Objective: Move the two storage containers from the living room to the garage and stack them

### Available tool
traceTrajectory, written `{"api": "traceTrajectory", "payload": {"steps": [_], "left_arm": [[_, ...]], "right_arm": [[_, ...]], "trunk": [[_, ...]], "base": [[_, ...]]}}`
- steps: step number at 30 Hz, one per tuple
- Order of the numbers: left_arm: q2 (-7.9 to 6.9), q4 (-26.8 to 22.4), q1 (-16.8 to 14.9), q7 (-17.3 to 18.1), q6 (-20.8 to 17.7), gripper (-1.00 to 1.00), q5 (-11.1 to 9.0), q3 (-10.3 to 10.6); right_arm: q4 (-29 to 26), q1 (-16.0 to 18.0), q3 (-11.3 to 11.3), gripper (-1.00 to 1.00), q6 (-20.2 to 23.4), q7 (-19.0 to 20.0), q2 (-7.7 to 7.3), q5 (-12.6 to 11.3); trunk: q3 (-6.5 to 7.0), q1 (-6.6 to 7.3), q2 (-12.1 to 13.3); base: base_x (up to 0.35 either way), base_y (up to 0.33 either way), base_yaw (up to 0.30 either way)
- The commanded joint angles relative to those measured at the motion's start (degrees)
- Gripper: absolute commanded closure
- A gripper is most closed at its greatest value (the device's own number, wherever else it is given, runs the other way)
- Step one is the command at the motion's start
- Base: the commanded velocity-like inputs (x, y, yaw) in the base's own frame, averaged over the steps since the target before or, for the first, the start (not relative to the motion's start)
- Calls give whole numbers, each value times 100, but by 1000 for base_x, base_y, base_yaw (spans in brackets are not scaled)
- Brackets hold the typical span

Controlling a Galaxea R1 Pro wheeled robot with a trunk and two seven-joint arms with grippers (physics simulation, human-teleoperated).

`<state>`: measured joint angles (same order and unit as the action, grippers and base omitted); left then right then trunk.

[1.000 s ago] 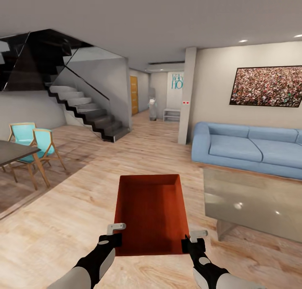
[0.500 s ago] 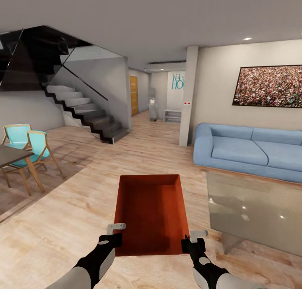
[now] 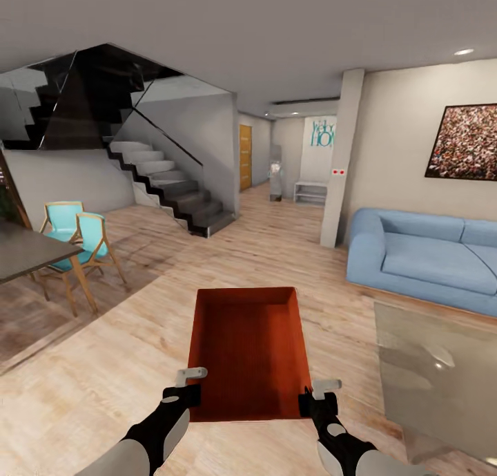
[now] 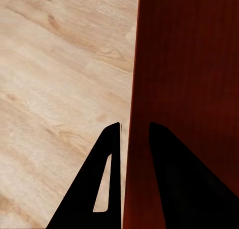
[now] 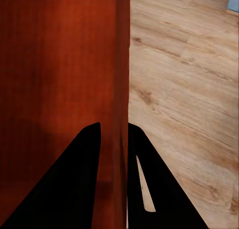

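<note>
Carry step, in the living room: your left end effector (image 3: 185, 386) and right end effector (image 3: 319, 395) each pinch a near-corner side wall of the storage container (image 3: 248, 351), held level between them above the wood floor (image 3: 103, 386); next, steer toward the garage, grips unchanged.

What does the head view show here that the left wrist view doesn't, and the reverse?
Head view alone: staircase, blue sofa, glass coffee table, chairs, right gripper on the bin's right wall. Left wrist view alone: close-up of the left gripper fingers straddling the wall, one inside, one outside. Both: the storage container and wood plank floor.
</note>
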<state>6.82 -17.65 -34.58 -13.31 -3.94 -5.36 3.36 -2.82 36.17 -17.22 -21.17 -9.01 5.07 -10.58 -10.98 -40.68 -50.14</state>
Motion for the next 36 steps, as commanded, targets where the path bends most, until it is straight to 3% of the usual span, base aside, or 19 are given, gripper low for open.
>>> {"api": "traceTrajectory", "payload": {"steps": [1, 36], "left_arm": [[-5, -19, -5, -67, -37, 100, 9, -72], [-5, -19, -6, -67, -37, 100, 9, -72]], "right_arm": [[9, 5, 193, 100, -56, -75, -5, -172], [9, 5, 193, 100, -54, -75, 2, -164]], "trunk": [[-8, -4, -5], [-8, -4, -5]], "base": [[321, 0, 80], [321, 0, 5]]}}
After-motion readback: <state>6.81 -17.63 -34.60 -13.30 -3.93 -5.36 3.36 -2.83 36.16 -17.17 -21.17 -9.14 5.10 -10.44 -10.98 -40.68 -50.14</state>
